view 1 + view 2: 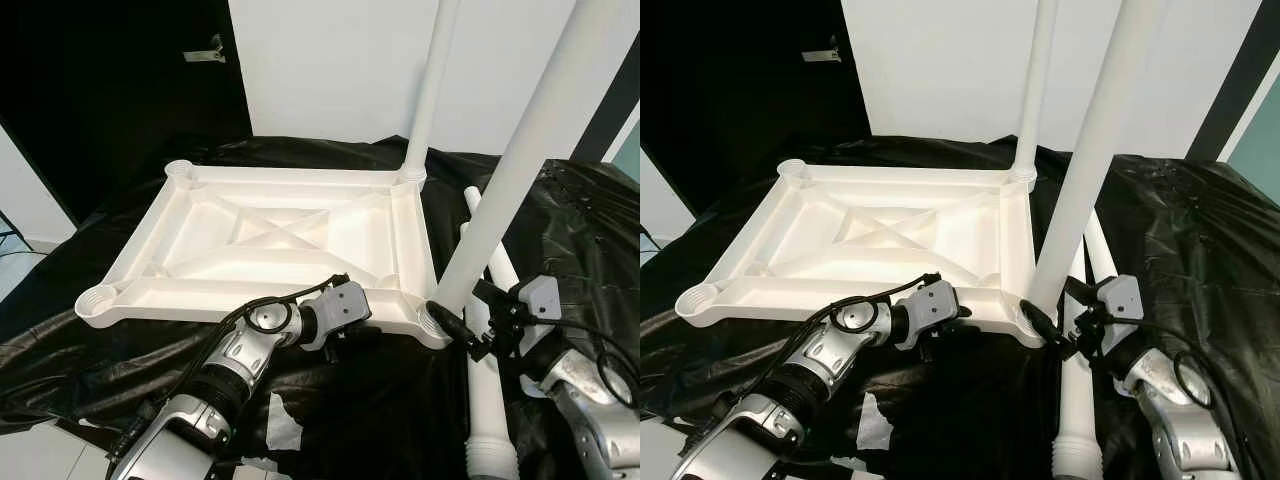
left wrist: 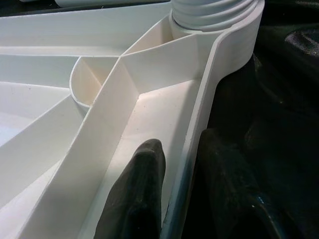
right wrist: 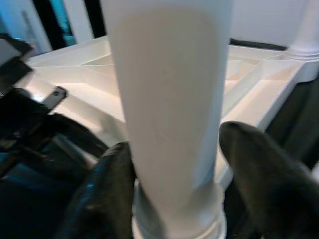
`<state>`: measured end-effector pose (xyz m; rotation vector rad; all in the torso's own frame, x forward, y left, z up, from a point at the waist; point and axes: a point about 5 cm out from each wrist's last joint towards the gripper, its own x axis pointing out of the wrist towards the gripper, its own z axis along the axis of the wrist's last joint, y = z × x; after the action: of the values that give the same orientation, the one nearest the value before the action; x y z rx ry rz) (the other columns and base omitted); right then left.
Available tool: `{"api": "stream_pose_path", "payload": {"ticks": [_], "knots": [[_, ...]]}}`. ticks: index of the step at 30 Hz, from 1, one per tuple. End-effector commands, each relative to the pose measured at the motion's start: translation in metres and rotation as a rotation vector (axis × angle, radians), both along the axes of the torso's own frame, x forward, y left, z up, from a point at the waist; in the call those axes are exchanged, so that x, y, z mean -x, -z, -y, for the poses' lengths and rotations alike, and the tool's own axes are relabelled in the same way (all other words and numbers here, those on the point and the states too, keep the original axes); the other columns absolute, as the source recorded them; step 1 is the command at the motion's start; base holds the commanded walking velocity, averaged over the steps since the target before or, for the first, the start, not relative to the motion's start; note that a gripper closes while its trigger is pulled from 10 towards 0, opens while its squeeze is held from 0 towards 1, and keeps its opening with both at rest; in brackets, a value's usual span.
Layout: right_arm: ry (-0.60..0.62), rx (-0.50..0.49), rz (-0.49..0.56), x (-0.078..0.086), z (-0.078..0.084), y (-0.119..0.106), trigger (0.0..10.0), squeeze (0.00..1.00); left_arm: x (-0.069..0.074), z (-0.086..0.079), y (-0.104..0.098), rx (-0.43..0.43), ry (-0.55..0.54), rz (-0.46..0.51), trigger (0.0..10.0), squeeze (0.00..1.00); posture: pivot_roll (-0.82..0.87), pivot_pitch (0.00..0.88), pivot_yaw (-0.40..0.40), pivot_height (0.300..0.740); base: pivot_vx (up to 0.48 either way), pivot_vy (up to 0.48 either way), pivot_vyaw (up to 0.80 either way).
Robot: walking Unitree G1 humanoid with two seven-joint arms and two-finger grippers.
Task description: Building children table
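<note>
The white table top (image 1: 270,240) lies upside down on a black sheet. One white leg (image 1: 430,90) stands upright in its far right corner socket. A second leg (image 1: 520,170) stands slightly tilted in the near right corner socket. My right gripper (image 1: 455,325) is shut on this leg just above the socket, one finger on each side (image 3: 177,144). My left gripper (image 2: 182,142) pinches the top's near rim (image 1: 200,300) close to that corner, one finger inside the rim and one outside.
Two spare white legs (image 1: 490,420) lie on the black sheet (image 1: 590,230) to the right of the top. The sockets at the near left (image 1: 98,298) and far left (image 1: 180,170) corners are open. A white wall stands behind, a dark door at left.
</note>
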<state>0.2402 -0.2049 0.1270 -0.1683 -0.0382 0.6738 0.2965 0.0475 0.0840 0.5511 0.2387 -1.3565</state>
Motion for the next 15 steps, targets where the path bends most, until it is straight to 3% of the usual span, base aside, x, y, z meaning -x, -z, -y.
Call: {"api": "stream_pose_path", "payload": {"ticks": [1, 9, 12, 14, 15], "knots": [[-0.042, -0.020, -0.055, 0.002, 0.001, 0.004, 0.0, 0.00, 0.017, -0.013, 0.038, -0.118, -0.013, -0.147, 10.0, 0.00, 0.02, 0.000, -0.005, 0.740, 0.000, 0.000, 0.00], [-0.087, -0.048, -0.102, 0.003, 0.001, 0.006, 0.0, 0.00, 0.017, -0.016, 0.038, -0.122, -0.018, -0.152, 10.0, 0.00, 0.02, 0.000, -0.005, 0.740, 0.000, 0.000, 0.00], [-0.088, -0.070, -0.116, 0.010, -0.005, 0.011, 0.0, 0.00, 0.018, -0.016, 0.038, -0.123, -0.018, -0.155, 10.0, 0.00, 0.02, 0.000, -0.004, 0.740, 0.000, 0.000, 0.00], [0.008, -0.102, -0.076, 0.011, -0.012, 0.014, 0.0, 0.00, 0.017, -0.016, 0.038, -0.121, -0.018, -0.154, 10.0, 0.00, 0.02, 0.000, -0.009, 0.740, 0.000, 0.000, 0.00], [0.118, -0.116, -0.042, 0.008, -0.013, 0.016, 0.0, 0.00, 0.017, -0.015, 0.038, -0.120, -0.018, -0.154, 10.0, 0.00, 0.02, 0.000, -0.009, 0.740, 0.000, 0.000, 0.00]]}}
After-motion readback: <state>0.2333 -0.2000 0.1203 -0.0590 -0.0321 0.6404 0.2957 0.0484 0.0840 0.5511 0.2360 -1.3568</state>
